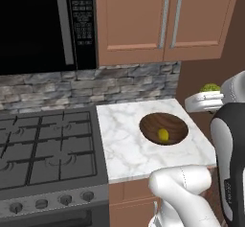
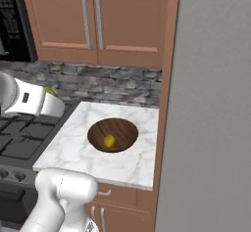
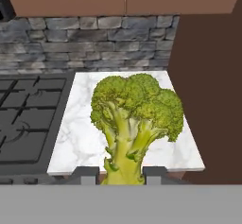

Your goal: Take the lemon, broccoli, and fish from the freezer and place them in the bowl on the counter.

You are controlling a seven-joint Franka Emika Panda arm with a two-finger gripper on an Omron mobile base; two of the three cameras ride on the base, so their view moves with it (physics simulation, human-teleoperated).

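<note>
The end effector (image 3: 121,175) grips the broccoli (image 3: 136,116) by its pale stalk, one dark fingertip on each side at the bottom of the hand view. The crown stands upright above the fingertips and covers the middle of the white marble surface (image 3: 80,138) behind it. In the left base view the broccoli's green crown (image 1: 210,87) shows above the white arm at the right edge, off the surface's right side and higher than it. In the right base view a small patch of green (image 2: 49,91) shows behind the white arm link, over the gas stove (image 2: 19,143).

The bowl (image 1: 179,125) sits on the surface toward its right rear. The lemon (image 1: 163,134) lies inside it, near the front wall. The right base view shows the lemon (image 2: 109,140) in the bowl (image 2: 122,128) and the freezer (image 2: 215,118), a flat grey face directly right of the surface (image 2: 73,150).
</note>
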